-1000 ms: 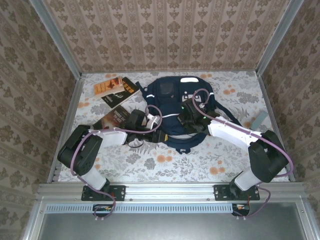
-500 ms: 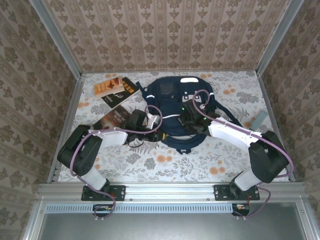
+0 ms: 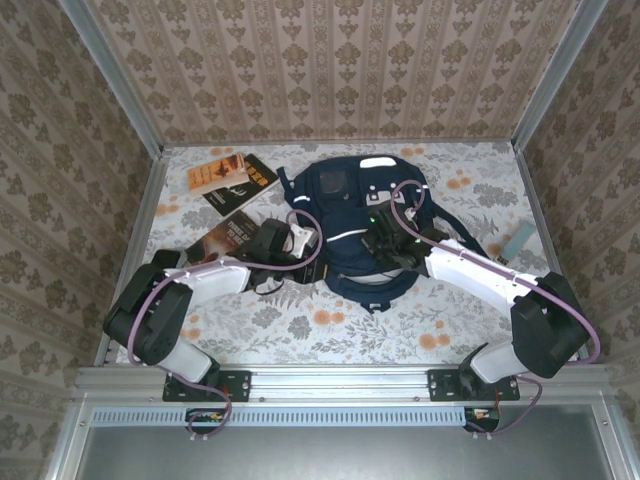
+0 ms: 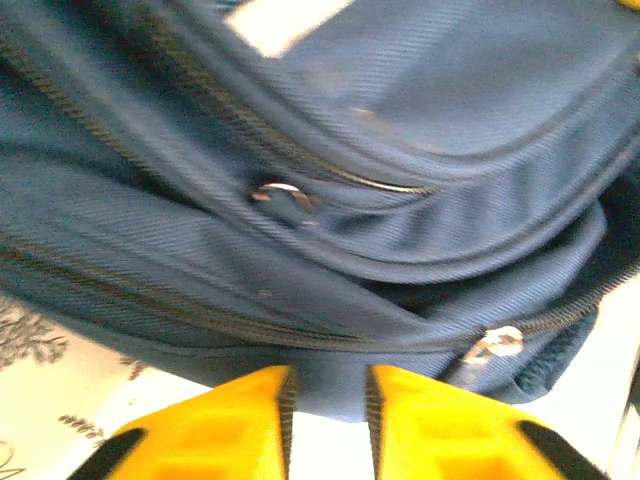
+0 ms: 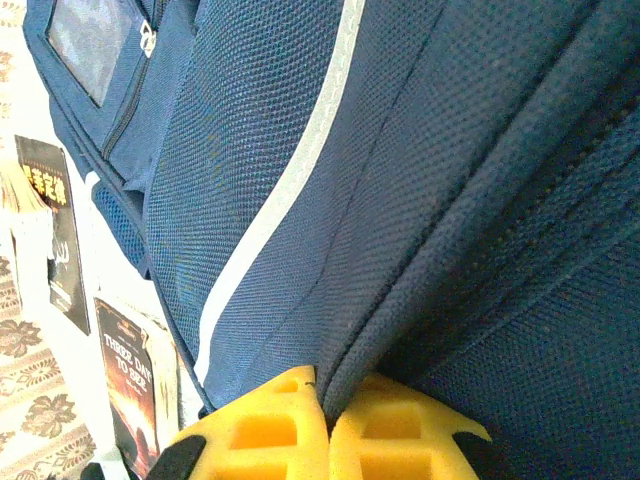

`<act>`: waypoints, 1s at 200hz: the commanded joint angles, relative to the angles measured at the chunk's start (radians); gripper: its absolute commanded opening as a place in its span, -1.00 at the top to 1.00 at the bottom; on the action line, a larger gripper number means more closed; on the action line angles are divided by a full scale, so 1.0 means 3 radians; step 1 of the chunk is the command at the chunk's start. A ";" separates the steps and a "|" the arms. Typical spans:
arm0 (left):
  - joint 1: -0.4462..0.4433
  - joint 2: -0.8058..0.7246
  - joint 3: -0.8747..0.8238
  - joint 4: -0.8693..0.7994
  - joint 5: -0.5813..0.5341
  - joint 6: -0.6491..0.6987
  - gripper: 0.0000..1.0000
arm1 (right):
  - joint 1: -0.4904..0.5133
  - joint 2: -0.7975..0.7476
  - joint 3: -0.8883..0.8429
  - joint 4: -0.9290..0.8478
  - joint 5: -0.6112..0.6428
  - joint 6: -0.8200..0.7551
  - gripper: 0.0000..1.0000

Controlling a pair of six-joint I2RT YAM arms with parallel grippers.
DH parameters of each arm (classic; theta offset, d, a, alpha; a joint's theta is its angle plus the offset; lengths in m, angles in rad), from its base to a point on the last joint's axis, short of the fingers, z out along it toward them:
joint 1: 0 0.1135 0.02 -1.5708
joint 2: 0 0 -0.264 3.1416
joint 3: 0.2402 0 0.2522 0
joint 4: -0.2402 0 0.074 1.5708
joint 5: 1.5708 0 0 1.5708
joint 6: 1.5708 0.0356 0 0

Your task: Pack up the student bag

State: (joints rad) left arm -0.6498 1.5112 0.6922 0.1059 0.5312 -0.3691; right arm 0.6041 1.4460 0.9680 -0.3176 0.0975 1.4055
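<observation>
Two claws work at the navy blue fabric backpack (image 3: 345, 195), which lies mid-surface (image 3: 330, 320) with its inside hidden. My right claw (image 5: 322, 380) is pressed together on a fold of its fabric. My left claw (image 4: 328, 378) stands slightly apart at the lower edge; whether it is clamped I cannot tell. Three paperback books (image 3: 243, 187) lie near the far left corner.

A floral table (image 3: 470, 320) holds a navy student bag (image 3: 345, 195) in the middle, three books (image 3: 243, 187) at left, a small grey-blue block (image 3: 519, 240) at right.
</observation>
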 commanded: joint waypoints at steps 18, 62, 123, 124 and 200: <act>-0.0200 -0.0164 -0.0108 0.0052 0.0121 0.0276 0.17 | -0.0045 -0.0024 0.0096 0.0073 -0.0094 -0.0173 1.00; -0.0355 -0.0066 0.0019 -0.0084 -0.0035 0.0460 0.12 | -0.0055 0.0046 0.0101 0.0109 -0.0163 -0.0154 1.00; -0.0563 0.0193 0.0243 -0.0232 -0.0457 0.0617 0.25 | -0.0055 0.0039 0.0069 0.0142 -0.0179 -0.0145 1.00; -0.0564 0.0198 0.0244 -0.0231 -0.0462 0.0622 0.25 | -0.0055 0.0039 0.0068 0.0140 -0.0183 -0.0145 1.00; -0.0605 0.0378 0.0418 -0.0251 -0.0996 0.0605 0.67 | -0.0055 0.0033 0.0026 0.0170 -0.0214 -0.0129 1.00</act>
State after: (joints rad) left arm -0.8349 1.6131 0.7933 0.0338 0.3183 -0.2031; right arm 0.5858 1.4597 0.9680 -0.3096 0.0566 1.3869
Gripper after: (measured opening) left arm 0.215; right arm 0.060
